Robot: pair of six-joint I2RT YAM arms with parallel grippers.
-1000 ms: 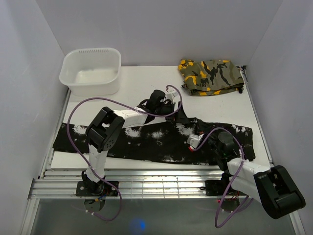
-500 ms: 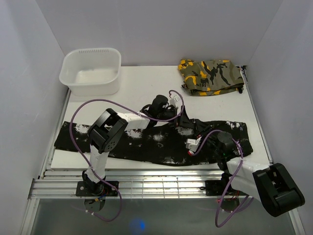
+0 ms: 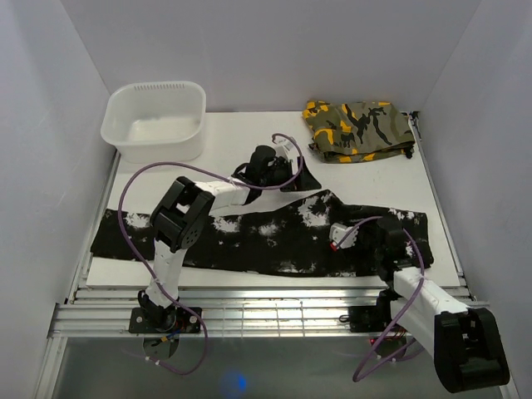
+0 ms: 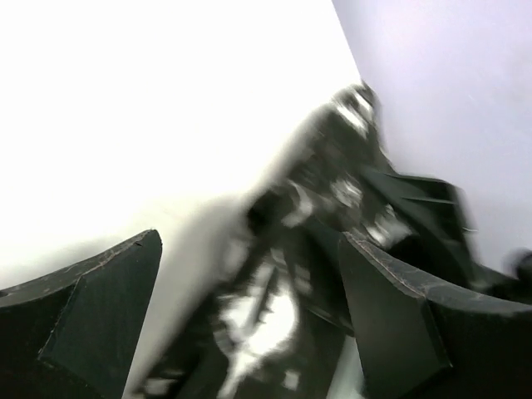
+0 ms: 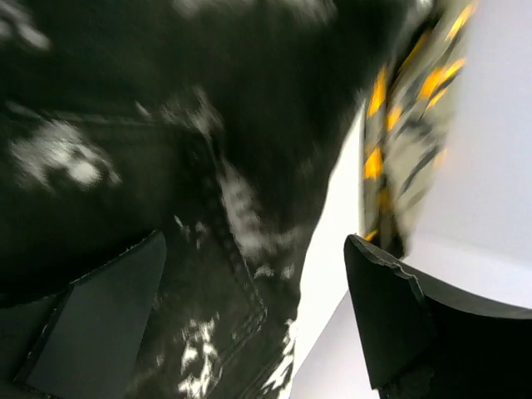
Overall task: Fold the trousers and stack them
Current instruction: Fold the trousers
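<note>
The long black fabric trousers with white splotches [image 3: 274, 237] lie flat in 1 band from left to right across the near part of the white worktop [image 3: 224, 141]. Their near hem runs just inside the worktop's near edge, and their left end reaches its left edge. The right tool [image 3: 391, 239] hangs over the right end of the trousers. In the right wrist view its 2 fingers stand wide apart with nothing between them, and splotched cloth lies below. The left tool [image 3: 301, 178] sits just past the far edge of the trousers near their middle, spread wide and holding nothing. Beyond it is a strip of bare worktop. At the far left corner stands a white rectangular plastic tub [image 3: 155, 119], and at the far right lies a folded olive camouflage garment with orange patches [image 3: 357, 129], well apart from the trousers.
</note>
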